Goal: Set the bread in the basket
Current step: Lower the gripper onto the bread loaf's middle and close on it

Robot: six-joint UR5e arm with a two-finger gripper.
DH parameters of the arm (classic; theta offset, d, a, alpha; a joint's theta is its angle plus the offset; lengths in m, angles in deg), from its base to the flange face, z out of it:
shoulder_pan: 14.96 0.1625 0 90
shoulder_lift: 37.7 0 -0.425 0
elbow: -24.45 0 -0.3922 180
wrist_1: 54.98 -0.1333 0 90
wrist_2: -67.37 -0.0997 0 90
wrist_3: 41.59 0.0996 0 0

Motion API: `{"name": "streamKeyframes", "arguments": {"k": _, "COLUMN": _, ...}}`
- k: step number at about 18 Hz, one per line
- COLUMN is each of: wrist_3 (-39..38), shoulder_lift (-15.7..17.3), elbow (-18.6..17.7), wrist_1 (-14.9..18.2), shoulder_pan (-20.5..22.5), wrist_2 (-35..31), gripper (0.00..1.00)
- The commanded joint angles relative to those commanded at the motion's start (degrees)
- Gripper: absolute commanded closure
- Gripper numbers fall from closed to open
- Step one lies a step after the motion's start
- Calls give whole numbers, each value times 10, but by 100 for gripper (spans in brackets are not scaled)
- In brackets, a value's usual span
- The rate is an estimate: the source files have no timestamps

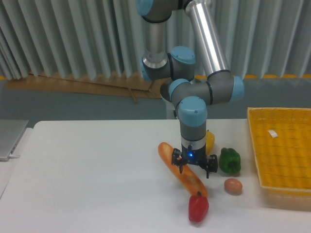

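Gripper [193, 167], fingers spread and holding nothing, straddles the bread [182, 171] lying slantwise beneath it. The basket [282, 150] stands well to one side. Risk: off-centre grip tips the long loaf (red pepper [198, 208] touches its near end).

1. One long orange-golden glossy baguette [181, 171].
2. Three glossy peppers: one red [198, 208], one green [229, 161], one yellow [209, 140].
3. One small brown egg [233, 186].
4. One bright-yellow woven rectangular basket [282, 153].
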Motion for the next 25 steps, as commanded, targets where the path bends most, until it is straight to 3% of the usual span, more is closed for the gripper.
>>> {"name": "streamKeyframes", "arguments": {"k": 25, "wrist_3": 11, "shoulder_lift": -30, "elbow": 10, "wrist_1": -12, "shoulder_pan": -8, "wrist_2": 0, "gripper": 0}}
